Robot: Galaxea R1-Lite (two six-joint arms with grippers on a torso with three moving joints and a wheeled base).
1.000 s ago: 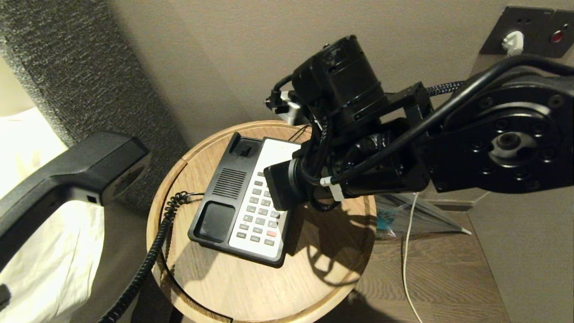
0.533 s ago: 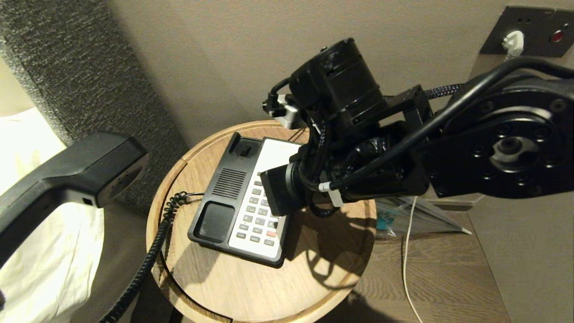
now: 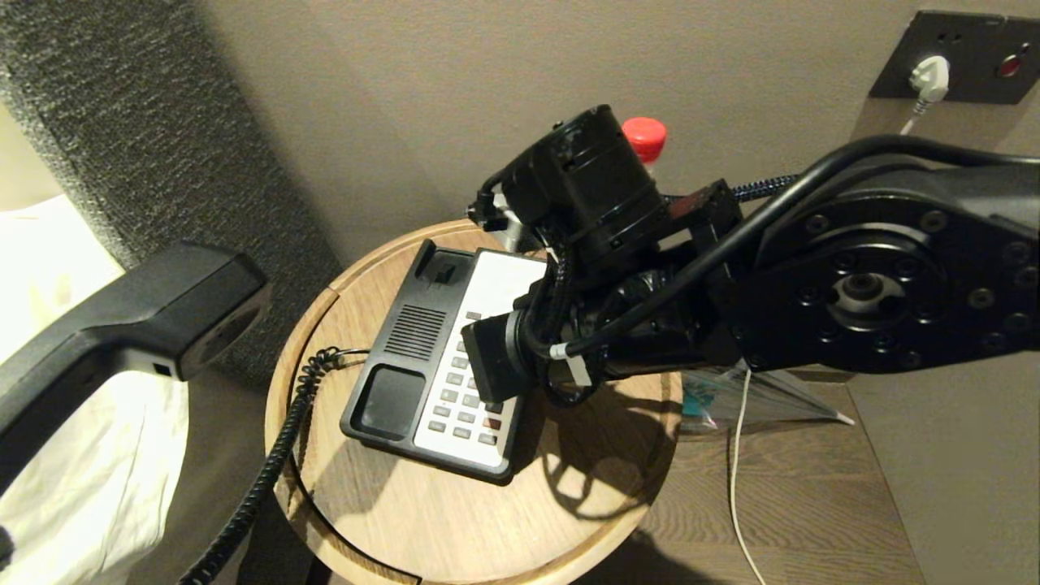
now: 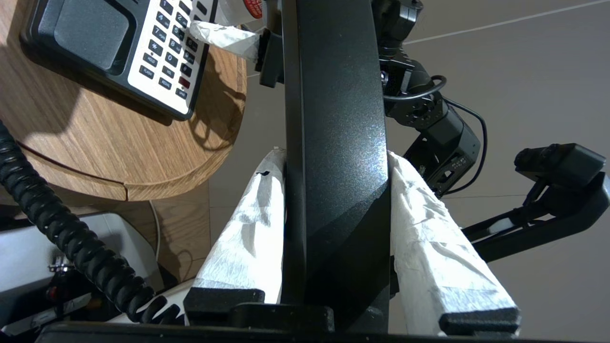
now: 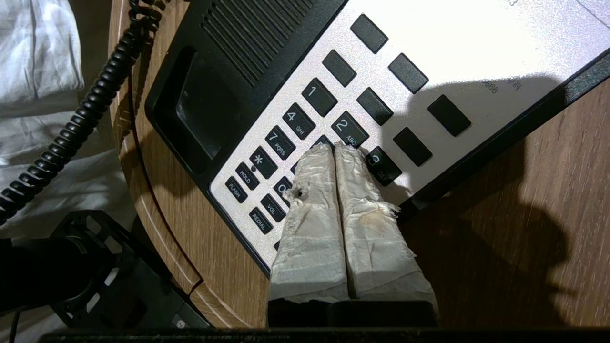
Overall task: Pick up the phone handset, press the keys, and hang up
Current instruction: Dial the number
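A round wooden side table (image 3: 455,520) stands against a beige wall, with a grey padded panel (image 3: 106,122) at ten o'clock and white bedding (image 3: 89,455) at eight o'clock. On the table sits the black phone base (image 3: 390,406), turned at an angle, its white faceplate carrying the keys (image 3: 459,402) toward the table's four o'clock side.

The right gripper (image 5: 335,148) reaches in from three o'clock over the faceplate. Its two tape-wrapped fingers (image 5: 314,209) are pressed flat together, holding nothing, and their tips rest among the number keys between the 2 and the 3.

The phone handset (image 3: 122,325) is off the base, raised at nine o'clock of the table beyond its edge. The left gripper (image 4: 336,162) clamps it across the middle bar, one padded finger on each side. The coiled cord (image 3: 268,471) hangs from the phone's left side down past the table's seven o'clock rim.

A red-capped bottle (image 3: 646,138) shows behind the right arm at twelve o'clock, and a wall socket plate (image 3: 959,57) at two o'clock.
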